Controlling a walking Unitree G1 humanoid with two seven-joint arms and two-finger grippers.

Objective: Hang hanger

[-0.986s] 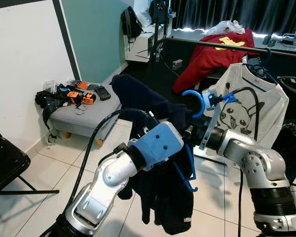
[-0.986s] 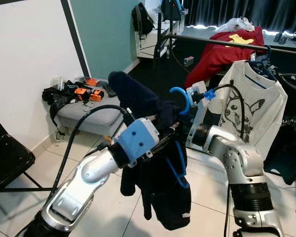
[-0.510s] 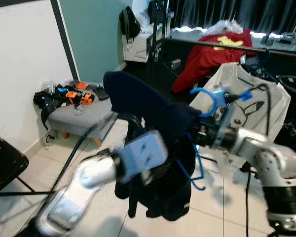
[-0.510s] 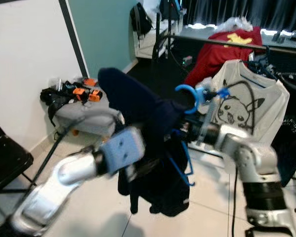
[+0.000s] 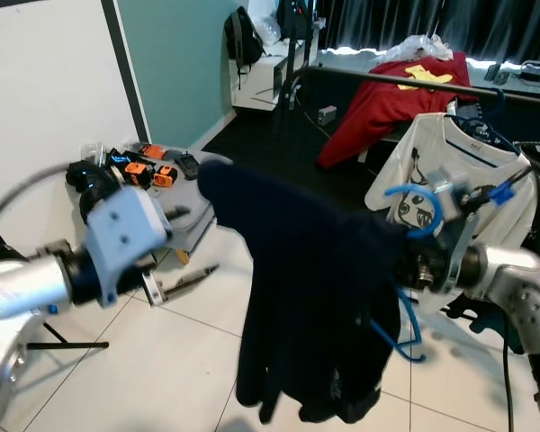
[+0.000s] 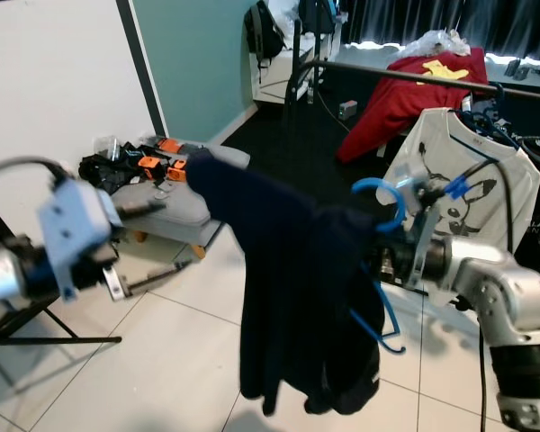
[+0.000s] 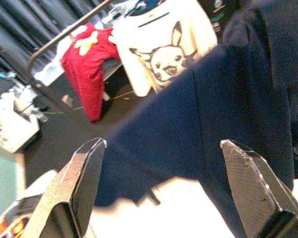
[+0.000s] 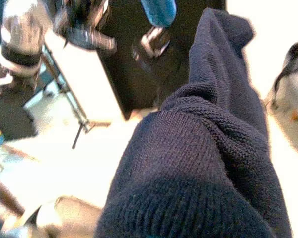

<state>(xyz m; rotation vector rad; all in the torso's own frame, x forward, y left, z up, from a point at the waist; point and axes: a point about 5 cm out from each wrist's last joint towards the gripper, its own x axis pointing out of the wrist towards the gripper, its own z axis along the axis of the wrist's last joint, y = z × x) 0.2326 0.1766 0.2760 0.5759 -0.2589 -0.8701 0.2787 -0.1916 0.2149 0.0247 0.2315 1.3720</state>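
Hanging from a blue hanger (image 5: 412, 202), a dark navy sweater (image 5: 310, 297) droops in mid-air in front of the robot, one sleeve stretched out toward the robot's left and the body sagging toward the white tiled floor (image 5: 180, 360). The hanger's blue hook curls up just above the right arm's wrist, and its lower blue bar pokes out below the sweater on the right side. The right claw (image 5: 405, 270) sits at the hanger's neck, buried in the knit; the sweater covers its fingers, so whether it is clamped or loose cannot be told, though the hanger rides at that wrist. In the right wrist view the navy knit bulks close before the lens.

The left claw (image 5: 175, 286) is off to the robot's left, apart from the sweater, its two black fingers (image 7: 77, 193) spread wide with nothing between them; the left wrist view looks between them at the sweater.

Behind, a dark clothes rail (image 5: 387, 81) crosses the room, with a red garment (image 5: 387, 103) lying behind it and a white T-shirt (image 5: 463, 166) with a cartoon print hanging just behind the right arm. A grey ottoman (image 6: 175, 211) carrying orange and black gear stands by the white wall on the left, and a black backpack (image 5: 240, 40) hangs further back.
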